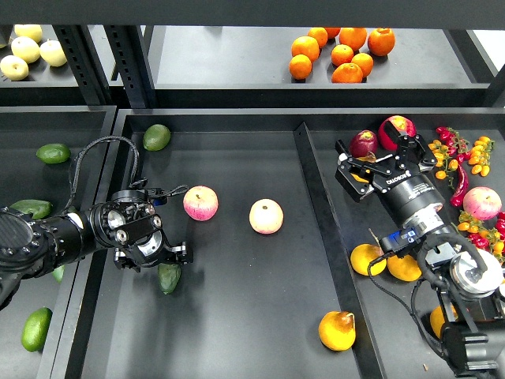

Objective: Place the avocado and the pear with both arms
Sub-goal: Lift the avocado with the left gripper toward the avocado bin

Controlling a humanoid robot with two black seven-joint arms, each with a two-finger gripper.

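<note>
Left gripper (164, 260): hung low over the middle tray (237, 316), fingers open just above the dark avocado (169, 278).
Apples (200, 203): two lay loose mid-tray.
Pear (337, 330): rested near the tray's front right corner.
Right gripper (377, 162): fingers spread wide, empty, beside red apples (364, 143).

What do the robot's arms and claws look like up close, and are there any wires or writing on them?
Both arms are black and thick. The left gripper has silvery round fittings and a looping black cable. The right gripper has two black fingers, white lettering on its body, a silver wrist ring, a blue part and black cables.
</note>
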